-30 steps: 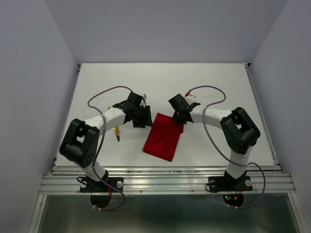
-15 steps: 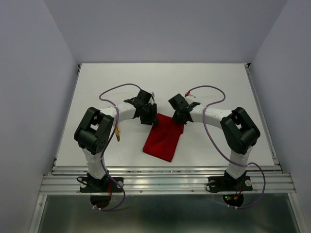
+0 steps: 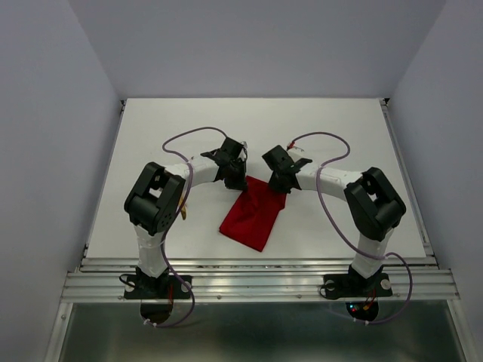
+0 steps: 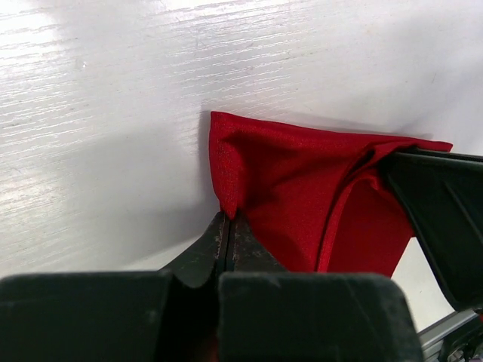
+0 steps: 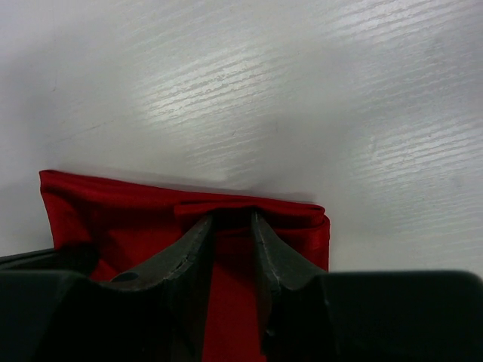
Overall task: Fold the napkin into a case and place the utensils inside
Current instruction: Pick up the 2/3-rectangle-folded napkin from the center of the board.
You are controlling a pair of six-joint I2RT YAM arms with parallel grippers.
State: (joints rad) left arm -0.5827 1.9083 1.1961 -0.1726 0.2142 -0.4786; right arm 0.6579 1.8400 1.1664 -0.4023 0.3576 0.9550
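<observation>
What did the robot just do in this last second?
The left gripper swung in toward the napkin and pinched shut on its far left corner. The right gripper stayed at the other far corner; the napkin hardly shifted.

White wood-grain table (image 3: 332,128), metal rail (image 3: 256,283) along near edge

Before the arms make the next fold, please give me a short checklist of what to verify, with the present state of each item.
1. Left gripper shut on a corner of the napkin: ok.
2. Right gripper firmly holding the napkin: no; cloth lies between its parted fingers.
3. Both grippers at the napkin's far edge: ok.
4. Gold utensil clear of the napkin: ok, it lies apart, under the left arm.
</observation>
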